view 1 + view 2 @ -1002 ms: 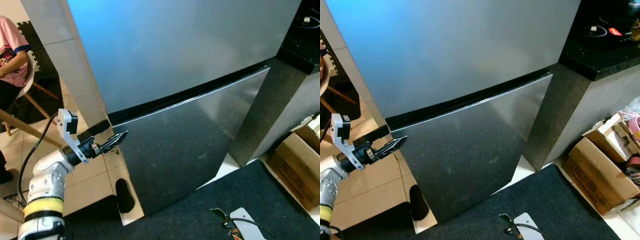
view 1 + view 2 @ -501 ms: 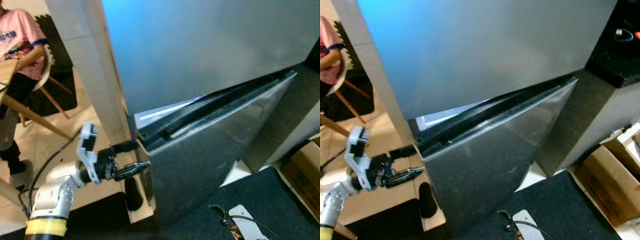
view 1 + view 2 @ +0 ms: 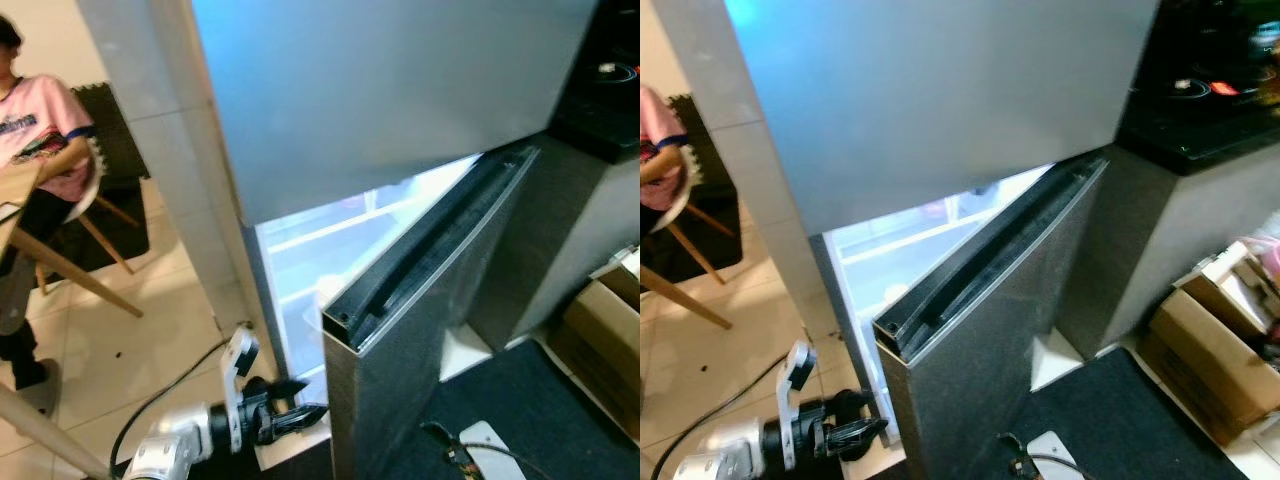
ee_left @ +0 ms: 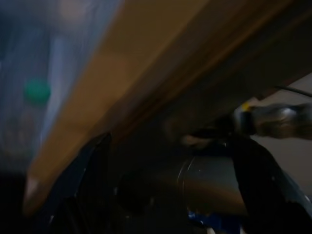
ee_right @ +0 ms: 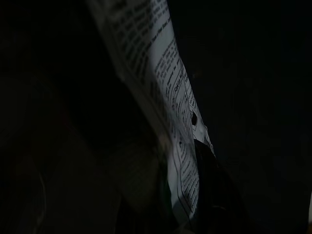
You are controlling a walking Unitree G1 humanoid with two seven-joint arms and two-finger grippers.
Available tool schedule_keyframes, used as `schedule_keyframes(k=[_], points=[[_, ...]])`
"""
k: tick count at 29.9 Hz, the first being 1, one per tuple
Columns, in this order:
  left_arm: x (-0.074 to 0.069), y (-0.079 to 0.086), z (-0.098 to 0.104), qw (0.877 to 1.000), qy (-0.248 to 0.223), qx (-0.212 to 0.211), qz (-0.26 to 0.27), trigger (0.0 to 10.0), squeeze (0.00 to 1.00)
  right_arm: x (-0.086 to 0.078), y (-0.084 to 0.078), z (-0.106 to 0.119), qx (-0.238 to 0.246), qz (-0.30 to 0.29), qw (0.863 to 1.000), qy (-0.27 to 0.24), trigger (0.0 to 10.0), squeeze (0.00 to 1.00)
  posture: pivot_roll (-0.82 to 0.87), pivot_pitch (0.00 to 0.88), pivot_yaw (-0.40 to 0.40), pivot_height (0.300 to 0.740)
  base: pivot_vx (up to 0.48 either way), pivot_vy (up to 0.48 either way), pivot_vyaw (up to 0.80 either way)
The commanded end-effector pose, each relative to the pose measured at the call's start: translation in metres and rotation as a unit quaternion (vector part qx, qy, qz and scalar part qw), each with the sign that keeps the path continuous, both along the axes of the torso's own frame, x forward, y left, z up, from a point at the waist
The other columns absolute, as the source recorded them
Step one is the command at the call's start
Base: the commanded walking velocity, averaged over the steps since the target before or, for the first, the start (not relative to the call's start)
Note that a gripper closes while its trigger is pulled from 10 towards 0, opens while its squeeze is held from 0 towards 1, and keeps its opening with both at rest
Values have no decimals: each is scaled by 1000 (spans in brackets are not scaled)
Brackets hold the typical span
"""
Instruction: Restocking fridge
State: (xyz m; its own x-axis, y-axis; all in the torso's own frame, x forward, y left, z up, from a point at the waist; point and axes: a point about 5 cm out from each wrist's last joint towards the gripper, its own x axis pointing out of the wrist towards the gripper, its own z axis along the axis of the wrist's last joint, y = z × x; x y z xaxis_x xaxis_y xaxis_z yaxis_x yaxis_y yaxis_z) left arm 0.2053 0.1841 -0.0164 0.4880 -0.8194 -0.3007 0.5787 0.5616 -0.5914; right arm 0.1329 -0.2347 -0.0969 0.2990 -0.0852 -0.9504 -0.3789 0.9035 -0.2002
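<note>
Big grey fridge (image 3: 400,90) fills upper centre of the head views, its lower door (image 3: 420,330) swung open at frame centre with lit white shelves (image 3: 320,250) showing behind it. Left claw (image 3: 300,417) sits low, bottom centre-left, fingers pointing at the door's lower edge and just beside it, spread wide apart; contact with the door not clear. Right claw: very dark wrist view, a printed package (image 5: 165,97) near the lens, can't tell if gripped or fingers apart; person in pink shirt (image 3: 40,120) seated upper left.
</note>
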Motion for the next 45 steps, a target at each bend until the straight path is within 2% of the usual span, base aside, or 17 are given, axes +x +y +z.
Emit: schedule_keyframes(k=[1,2,6,7,8,11,12,13,14,15,16,17,18,23,25,31,45], points=[[-7,5,-14,998,29,27,53,10000,0,10,0,3,-2,4,1000,-19,10000,0,-47,0,22,740,0,0,0],[-18,14,-28,990,63,61,113,10000,0,10,0,3,-2,2,1000,-19,10000,0,-49,0,23,740,0,0,0],[-28,21,-40,978,94,83,165,10000,0,9,0,3,-3,2,1000,-18,10000,0,-48,0,21,740,0,0,0],[-42,28,-52,961,126,128,208,10000,0,10,1,3,-3,1,1000,-18,10000,0,-46,0,23,740,0,0,0],[-42,28,-52,961,126,128,208,10000,0,10,1,3,-3,1,1000,-18,10000,0,-46,0,23,740,0,0,0],[-65,35,-68,930,180,178,267,10000,0,11,3,3,-1,0,1000,-20,10000,0,-42,0,24,740,0,0,0],[-65,35,-68,930,180,178,267,10000,0,11,3,3,-1,0,1000,-20,10000,0,-42,0,24,740,0,0,0],[-72,37,-72,920,196,187,284,10000,0,11,3,3,-1,-1,1000,-20,10000,0,-38,0,23,740,0,0,0],[-72,37,-72,920,196,187,284,10000,0,11,3,3,-1,-1,1000,-20,10000,0,-38,0,23,740,0,0,0],[-84,39,-78,899,229,197,318,10000,0,11,4,3,0,-1,1000,-21,10000,0,-37,0,23,740,0,0,0],[-84,39,-78,899,229,197,318,10000,0,11,4,3,0,-1,1000,-21,10000,0,-37,0,23,740,0,0,0],[-93,40,-82,879,256,203,347,10000,0,12,6,3,2,-2,1000,-22,10000,0,-39,0,24,740,0,0,0],[-96,39,-84,874,264,203,353,10000,0,13,6,3,2,-3,1000,-22,10000,0,-40,0,25,740,0,0,0],[-97,35,-85,868,269,206,363,10000,0,13,6,3,3,-5,1000,-23,10000,0,-34,0,18,740,0,0,0],[-91,31,-85,864,264,210,374,10000,0,14,3,4,-1,-3,1000,-23,10000,0,-20,0,1,740,-279,0,0],[-81,28,-83,866,253,206,379,10000,0,22,2,8,-3,2,1000,-31,10000,0,-16,0,-6,740,-321,0,0],[-90,29,-86,861,263,225,373,10000,0,21,6,6,3,-6,1000,-30,10000,0,-19,0,7,740,-341,0,0]])
